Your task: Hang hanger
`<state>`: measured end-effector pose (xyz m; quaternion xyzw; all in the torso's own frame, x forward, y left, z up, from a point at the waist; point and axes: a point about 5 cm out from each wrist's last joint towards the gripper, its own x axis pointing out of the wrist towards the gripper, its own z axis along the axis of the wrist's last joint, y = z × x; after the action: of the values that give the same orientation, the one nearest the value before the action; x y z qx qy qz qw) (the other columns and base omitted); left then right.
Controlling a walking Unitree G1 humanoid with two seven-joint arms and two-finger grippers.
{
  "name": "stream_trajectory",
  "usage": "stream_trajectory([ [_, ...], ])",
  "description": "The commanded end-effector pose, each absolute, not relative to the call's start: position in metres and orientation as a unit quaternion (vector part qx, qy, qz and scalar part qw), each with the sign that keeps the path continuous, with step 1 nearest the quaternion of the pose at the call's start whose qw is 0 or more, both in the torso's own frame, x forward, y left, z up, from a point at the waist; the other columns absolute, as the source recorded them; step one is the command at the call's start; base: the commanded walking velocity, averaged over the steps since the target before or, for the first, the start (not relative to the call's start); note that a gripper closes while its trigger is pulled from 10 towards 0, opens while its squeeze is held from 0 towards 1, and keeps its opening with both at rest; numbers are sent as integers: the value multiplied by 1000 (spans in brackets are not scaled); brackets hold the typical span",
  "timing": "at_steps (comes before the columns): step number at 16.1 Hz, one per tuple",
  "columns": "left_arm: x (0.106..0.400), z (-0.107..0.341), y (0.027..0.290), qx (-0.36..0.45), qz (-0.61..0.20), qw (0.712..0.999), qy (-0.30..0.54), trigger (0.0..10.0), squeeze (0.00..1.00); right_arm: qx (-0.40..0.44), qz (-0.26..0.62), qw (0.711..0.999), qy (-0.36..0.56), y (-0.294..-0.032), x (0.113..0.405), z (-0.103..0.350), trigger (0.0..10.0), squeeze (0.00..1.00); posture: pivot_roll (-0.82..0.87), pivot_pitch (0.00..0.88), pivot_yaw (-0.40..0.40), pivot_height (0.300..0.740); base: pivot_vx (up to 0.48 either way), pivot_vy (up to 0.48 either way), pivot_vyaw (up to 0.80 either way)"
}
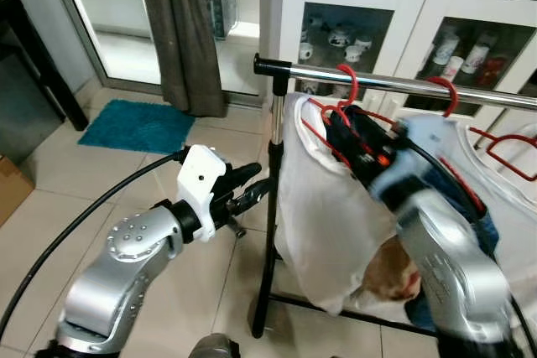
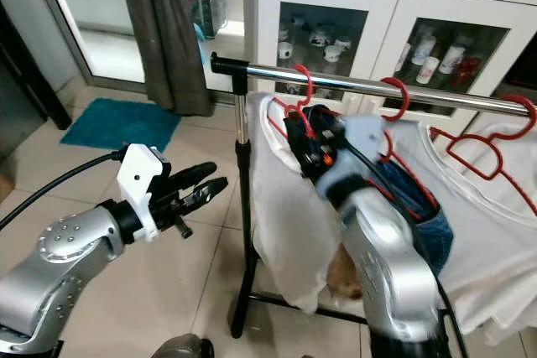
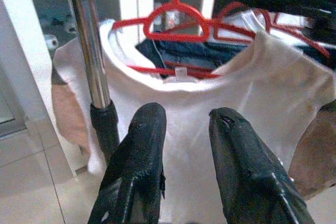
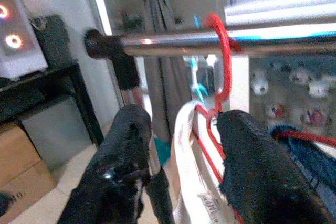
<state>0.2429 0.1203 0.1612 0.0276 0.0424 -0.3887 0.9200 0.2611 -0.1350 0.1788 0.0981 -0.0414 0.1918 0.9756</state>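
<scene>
A red hanger [image 1: 347, 94] carrying a white shirt [image 1: 323, 215] has its hook over the metal rail [image 1: 394, 83] of a clothes rack, near the rail's black-capped end. The right gripper [image 4: 181, 145] is raised just below that rail — its two black fingers [image 4: 260, 166] are spread apart, with the hanger's neck and the shirt's collar between them, gripping nothing. The left gripper [image 1: 252, 186] hangs in the air beside the rack's upright pole [image 1: 270, 207], fingers parted and empty, pointing toward the shirt. A second red hanger [image 1: 449, 94] hangs farther along the rail, in front of a white cabinet [image 1: 419, 6].
</scene>
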Motion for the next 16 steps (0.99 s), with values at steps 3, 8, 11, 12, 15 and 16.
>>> stream_trajectory([
  [3,248,161,125,4,-340,940,27,10000,0,114,181,973,-89,-139,248,191,10000,1000,94,24,3,740,0,0,0],
  [8,246,152,128,0,-288,957,30,10000,0,144,171,974,-44,-137,237,173,10000,0,93,14,-1,740,0,0,0],
  [11,250,152,130,13,-274,961,23,10000,0,125,171,976,-45,-139,239,171,10000,0,107,27,2,740,0,-339,0],
  [12,253,155,128,13,-275,961,17,10000,0,111,181,976,-45,-136,240,169,10000,0,121,19,7,740,0,-349,0],
  [15,257,155,127,9,-273,962,16,10000,0,101,164,980,-43,-134,249,169,10000,0,123,0,22,740,0,-351,0],
  [16,259,154,127,1,-266,964,17,10000,0,107,158,981,-42,-134,251,169,10000,0,123,0,24,740,0,-352,0],
])
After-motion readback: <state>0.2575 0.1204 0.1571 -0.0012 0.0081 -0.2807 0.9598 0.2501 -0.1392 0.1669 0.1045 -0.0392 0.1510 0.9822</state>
